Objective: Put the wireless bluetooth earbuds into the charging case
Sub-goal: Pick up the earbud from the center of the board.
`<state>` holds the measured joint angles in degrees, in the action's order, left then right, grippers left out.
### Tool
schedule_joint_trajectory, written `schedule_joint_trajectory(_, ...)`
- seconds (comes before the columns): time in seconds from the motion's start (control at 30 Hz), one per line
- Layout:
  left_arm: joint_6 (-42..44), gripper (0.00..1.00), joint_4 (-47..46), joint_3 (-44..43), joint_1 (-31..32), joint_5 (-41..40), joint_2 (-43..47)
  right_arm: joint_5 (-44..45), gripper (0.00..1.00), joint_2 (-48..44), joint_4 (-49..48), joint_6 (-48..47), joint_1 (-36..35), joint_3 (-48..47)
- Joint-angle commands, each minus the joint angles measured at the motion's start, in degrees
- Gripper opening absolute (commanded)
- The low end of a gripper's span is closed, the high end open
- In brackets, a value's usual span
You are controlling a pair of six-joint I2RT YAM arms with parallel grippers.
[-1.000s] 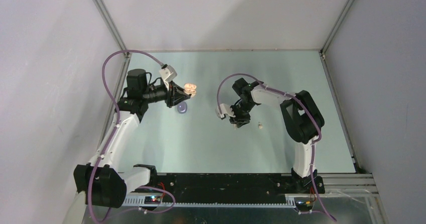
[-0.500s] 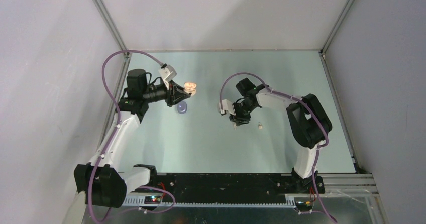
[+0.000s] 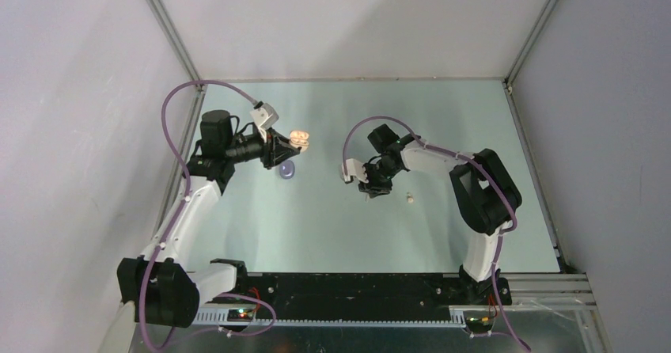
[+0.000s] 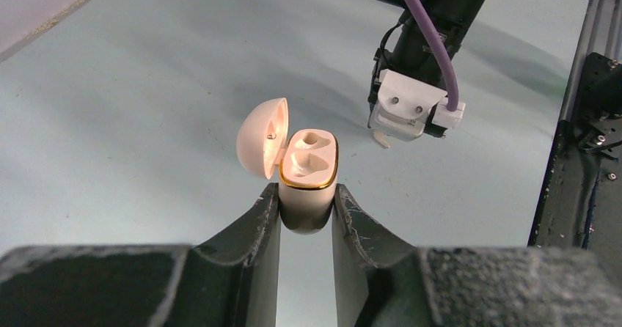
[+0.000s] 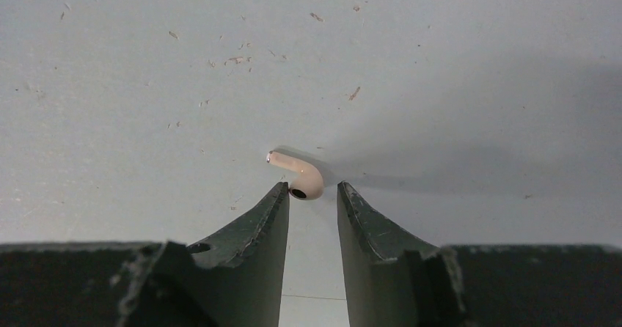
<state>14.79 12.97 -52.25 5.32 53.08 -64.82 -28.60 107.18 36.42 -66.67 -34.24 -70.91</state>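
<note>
Above the desk (image 4: 110, 85), the case (image 4: 309, 173) is pinched by its lower body between the left fingers (image 4: 258, 228). Its lid (image 4: 261, 138) is swung open and both sockets are bared, presumably so that a bud can be fed straight in. Down at the desk, the right fingers (image 5: 273, 217) are held narrowly spread astride the head of a pale bud (image 5: 299, 174); it is seen close to one tip with a gap at the other, so it is judged not yet squeezed, while a second bud (image 3: 410, 199) is seen lying near by.
</note>
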Motion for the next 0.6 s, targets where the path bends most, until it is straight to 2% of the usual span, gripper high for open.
schedule_joint_trajectory(0.0,-0.6,0.00,-2.0,0.0,-0.4,0.2,1.2,1.6,0.35,-0.1,0.5,-0.9,-0.8,0.3)
schedule_joint_trajectory(0.57,-0.2,0.00,-2.0,0.2,-0.5,0.4,1.1,2.6,0.35,0.9,2.7,-3.2,-1.3,-0.2)
